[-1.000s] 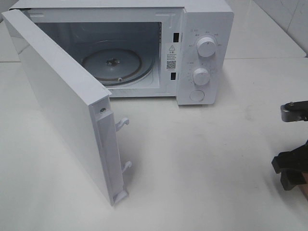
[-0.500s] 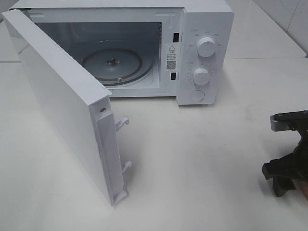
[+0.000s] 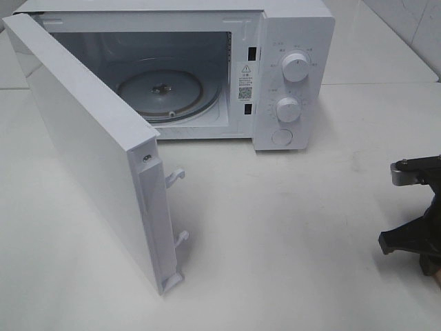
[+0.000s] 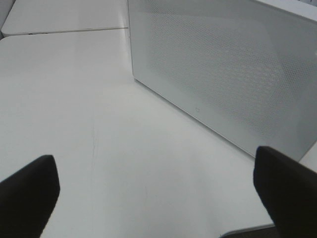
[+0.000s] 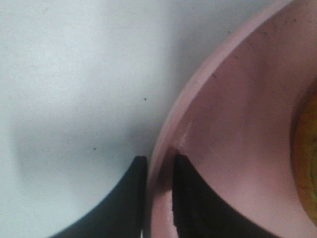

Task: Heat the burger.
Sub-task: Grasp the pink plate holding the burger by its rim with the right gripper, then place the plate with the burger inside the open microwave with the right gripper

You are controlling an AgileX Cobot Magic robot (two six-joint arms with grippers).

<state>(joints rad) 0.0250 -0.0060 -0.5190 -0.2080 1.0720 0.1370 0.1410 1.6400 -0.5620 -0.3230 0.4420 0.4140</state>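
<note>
Now the right jaws nip narrow on the smooth, curved pink plate (image 5: 223, 109) rim (glossy golden burger (image 5: 309, 148) just beyond them); left jaws wide over matte white worktop (image 4: 99, 124); right arm (image 3: 413, 234) just edged outward.

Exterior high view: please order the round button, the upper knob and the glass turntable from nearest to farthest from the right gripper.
From the right gripper:
1. Round button, low on the control panel.
2. Upper knob, top of the panel.
3. Glass turntable, inside the microwave.
</note>
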